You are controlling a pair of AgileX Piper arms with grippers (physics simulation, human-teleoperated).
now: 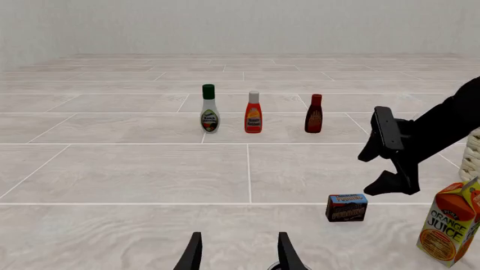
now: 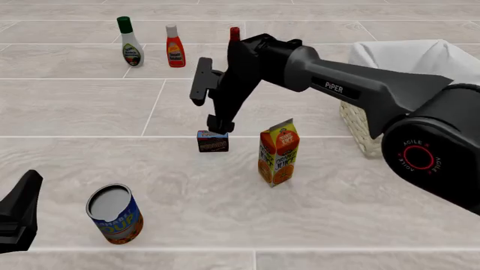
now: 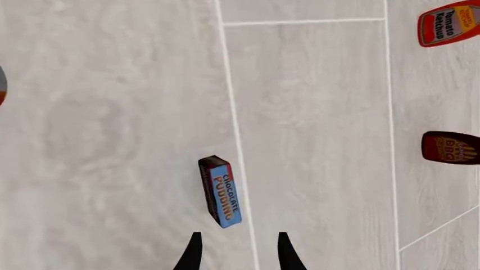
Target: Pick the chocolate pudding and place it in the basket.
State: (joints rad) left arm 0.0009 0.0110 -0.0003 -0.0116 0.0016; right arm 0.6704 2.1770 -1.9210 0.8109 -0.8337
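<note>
Now the chocolate pudding (image 2: 213, 141) lies on the tabletop (image 2: 225, 214) just beside the orange juice carton (image 2: 278, 152), apart from it. Directly above the pudding hangs the right gripper (image 2: 218, 125), jaws parted and empty, pointing down. Beyond the carton, on its other side from the pudding, sits the basket (image 2: 420, 56). Near the soup can (image 2: 114, 214), the left gripper (image 1: 238, 256) holds its jaws apart, empty.
</note>
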